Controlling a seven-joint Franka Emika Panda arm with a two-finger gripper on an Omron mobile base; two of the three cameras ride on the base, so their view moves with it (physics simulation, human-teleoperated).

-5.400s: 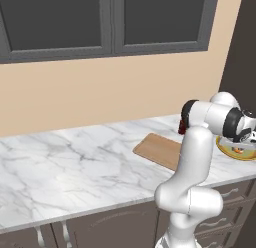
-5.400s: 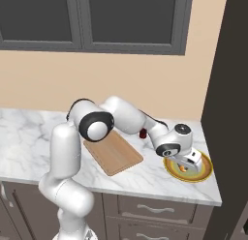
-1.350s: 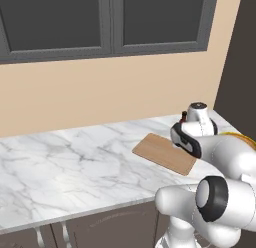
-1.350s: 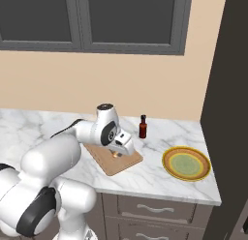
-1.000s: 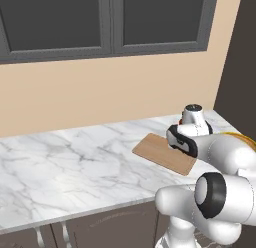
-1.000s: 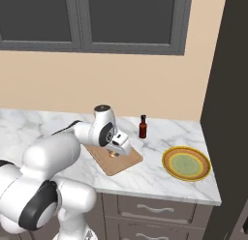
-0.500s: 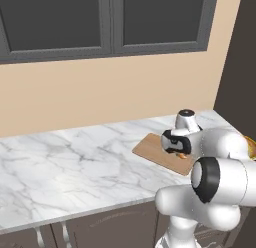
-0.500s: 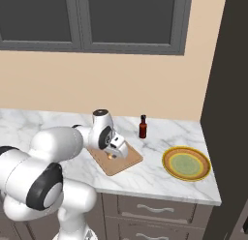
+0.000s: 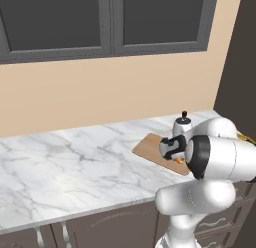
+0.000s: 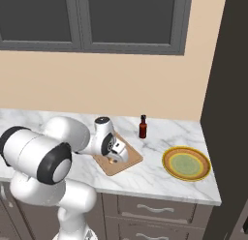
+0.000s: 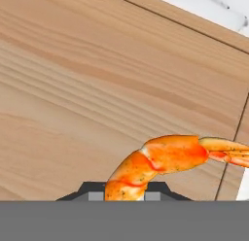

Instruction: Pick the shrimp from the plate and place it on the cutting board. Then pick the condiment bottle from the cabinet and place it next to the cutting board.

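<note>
Close in the hand view, the curled orange shrimp (image 11: 165, 160) hangs just over the light wooden cutting board (image 11: 97, 79). Its lower end sits between the dark fingertips of my gripper (image 11: 125, 192), which is shut on it. In the left base view the gripper (image 9: 175, 156) is low over the cutting board (image 9: 149, 147), the shrimp (image 9: 179, 161) a small orange spot under it. From the right, the gripper (image 10: 115, 157) presses near the cutting board (image 10: 128, 159). The plate (image 10: 186, 163) lies bare to the right. The condiment bottle (image 10: 143, 127) stands on the counter behind the board.
The dark cabinet (image 10: 232, 89) rises at the right end of the marble counter (image 10: 160, 137). Grey glass-fronted wall cupboards (image 9: 105, 22) hang above. My own arm (image 10: 43, 157) bulks over the counter's front left of the board. Drawers (image 10: 155, 210) run below.
The hand has carried the shrimp from over the plate to the cutting board and sunk lower onto it over the last second. The bottle and plate have stayed put.
</note>
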